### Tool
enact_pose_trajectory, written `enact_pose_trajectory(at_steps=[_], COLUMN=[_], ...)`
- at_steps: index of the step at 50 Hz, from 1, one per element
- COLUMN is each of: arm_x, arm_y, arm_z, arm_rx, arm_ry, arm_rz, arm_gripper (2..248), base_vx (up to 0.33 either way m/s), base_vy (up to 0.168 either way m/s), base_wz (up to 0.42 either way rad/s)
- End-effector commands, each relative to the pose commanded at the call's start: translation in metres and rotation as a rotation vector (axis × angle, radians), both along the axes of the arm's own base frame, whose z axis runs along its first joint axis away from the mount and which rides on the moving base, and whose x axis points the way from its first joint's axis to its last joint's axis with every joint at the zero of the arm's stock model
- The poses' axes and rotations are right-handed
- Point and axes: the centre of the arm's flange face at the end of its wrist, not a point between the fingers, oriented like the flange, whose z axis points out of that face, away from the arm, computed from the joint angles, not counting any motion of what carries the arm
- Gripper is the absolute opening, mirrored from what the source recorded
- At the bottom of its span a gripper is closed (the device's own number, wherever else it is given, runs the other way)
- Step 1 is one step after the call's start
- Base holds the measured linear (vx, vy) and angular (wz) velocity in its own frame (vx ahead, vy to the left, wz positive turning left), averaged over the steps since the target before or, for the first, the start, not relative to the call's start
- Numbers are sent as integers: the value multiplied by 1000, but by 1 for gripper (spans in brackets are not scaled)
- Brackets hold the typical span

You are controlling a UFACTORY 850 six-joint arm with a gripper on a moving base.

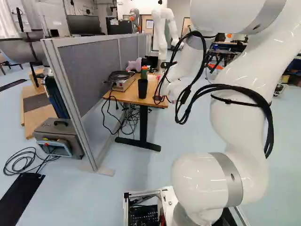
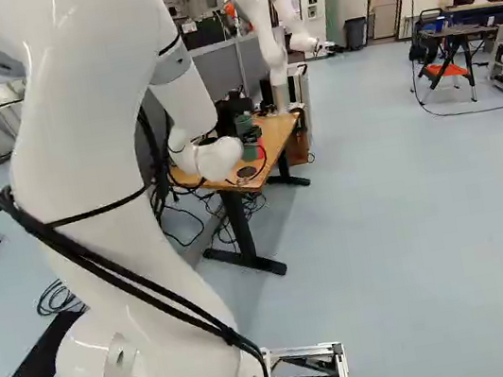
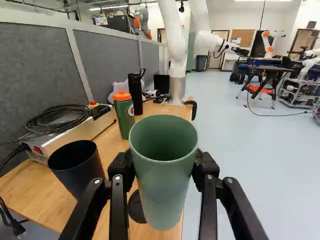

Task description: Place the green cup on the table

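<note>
"Item one, the task's piece?"

"Green cup (image 3: 162, 170), one, plain, mouth upward. Location: in the gripper (image 2: 250, 136), over the near end of the wooden table (image 1: 127, 97). I cannot tell whether its base touches the tabletop."

"Condition of the fingers (image 3: 206, 167)?"

"Two, black, clamped around the green cup, one on each side."

"Item beside it?"

"Black cup (image 3: 77, 170), one, upright on the table, beside the gripper and apart from the green cup."

"And the flat piece?"

"Black disc (image 3: 135, 206), one, lying on the table, partly hidden behind the green cup in the wrist view."

"Boxed goods?"

"Metal box (image 3: 80, 134), one, with a coiled cable (image 3: 59, 119) on top, set between the black cup and the grey partition (image 3: 37, 65)."

"Bottles?"

"Two, upright. Green bottle (image 3: 124, 117) with an orange cap, ahead of the green cup; black flask (image 3: 136, 92) just behind that bottle."

"Far end of the table?"

"Another robot (image 3: 177, 55), white, its base on the tabletop. Near the black flask, a pale plush toy (image 3: 119, 91), one."
</note>
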Motion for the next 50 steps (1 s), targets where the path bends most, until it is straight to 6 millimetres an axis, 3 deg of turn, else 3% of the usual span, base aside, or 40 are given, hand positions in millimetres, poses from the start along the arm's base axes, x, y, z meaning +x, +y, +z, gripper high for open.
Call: enact_pose_trajectory(at_steps=[14,34,50], arm_x=[8,35,41], arm_y=[4,12,16], arm_z=[-8,-29,-47], arm_rx=[-4,-5,-3], arm_ry=[-55,-77,-49], arm_rz=[10,27,35], arm_gripper=[126,126,126], base_vx=[0,0,0], base_vy=[0,0,0], base_wz=[0,0,0])
